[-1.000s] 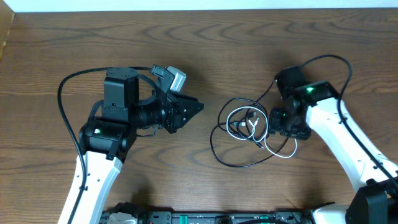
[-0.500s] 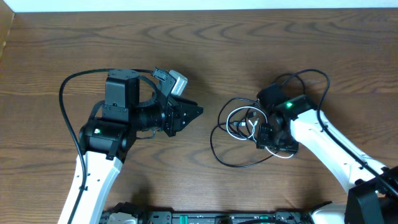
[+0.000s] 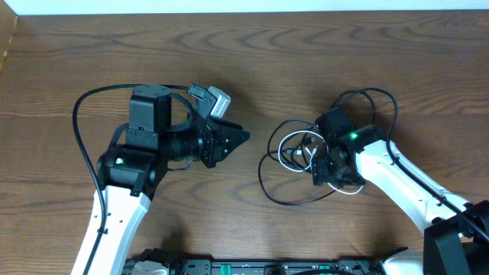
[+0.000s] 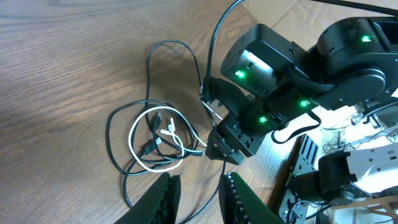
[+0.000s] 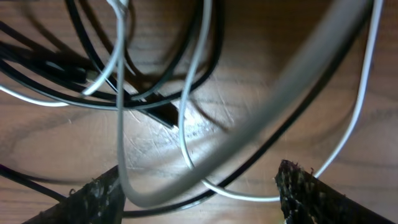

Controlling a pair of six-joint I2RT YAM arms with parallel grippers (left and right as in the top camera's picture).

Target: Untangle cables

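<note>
Right wrist, right gripper point(image 5: 200, 169) with rough pads point(image 5: 93, 199) spread astride thin looped cables point(image 5: 119, 112) (black, white), left gripper point(image 4: 200, 186) narrowly parted

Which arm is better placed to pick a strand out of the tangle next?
Right. The right gripper hangs directly over the cables, jaws open with white and black strands between them. The left gripper sits well apart, off to the side of the tangle.

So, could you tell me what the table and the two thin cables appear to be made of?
The table looks like dark brown wood or wood-look laminate: flowing grain, low sheen. The black cable and the white cable appear to have smooth, flexible plastic or rubber jackets, bending into loose loops.
</note>
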